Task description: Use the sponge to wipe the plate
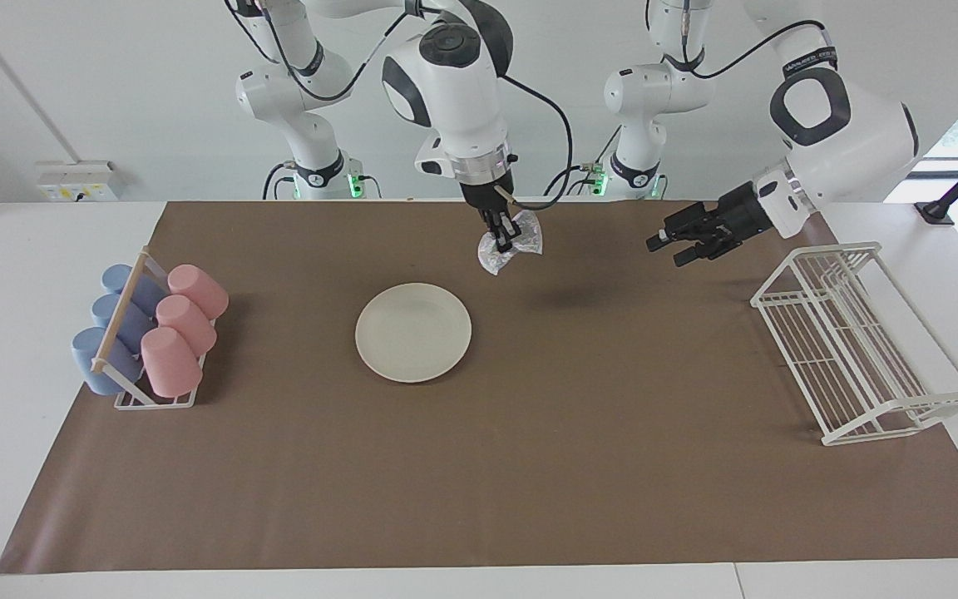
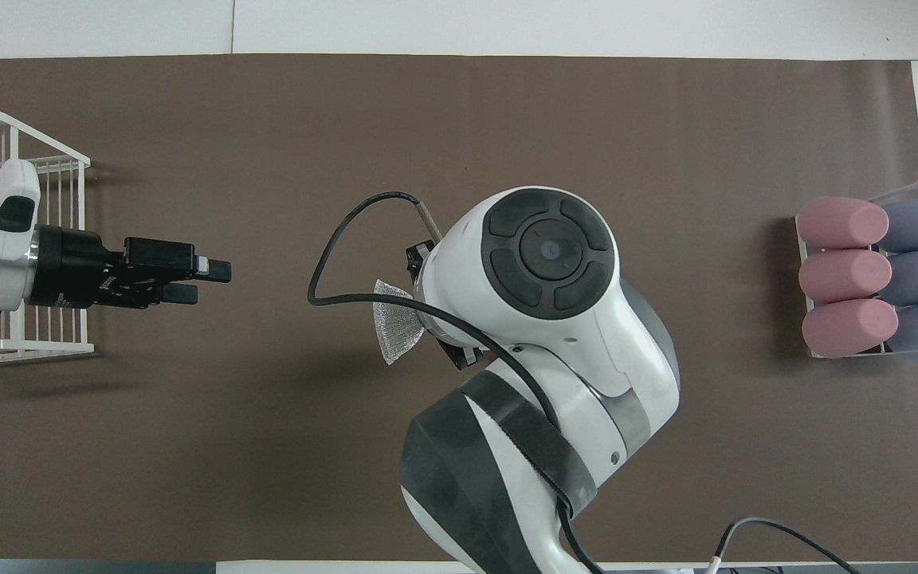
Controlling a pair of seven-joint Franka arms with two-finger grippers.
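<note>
Overhead view, right arm (image 2: 547, 335) hides plate (image 1: 413, 332)

The round cream-white plate (image 1: 413, 332) sits mid-mat on the brown paper mat (image 1: 529, 466), with the small rack of pink and blue cups (image 1: 150, 333) toward the right arm's end and the white wire rack (image 1: 857, 345) toward the left arm's end.

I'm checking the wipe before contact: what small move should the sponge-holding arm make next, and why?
Probably hold the sponge up for the left end effector to take. The right end effector is shut on the sponge, up in the air over bare mat nearer the robots than the plate, not touching it. The left end effector is moving, open, near the wire rack.
</note>
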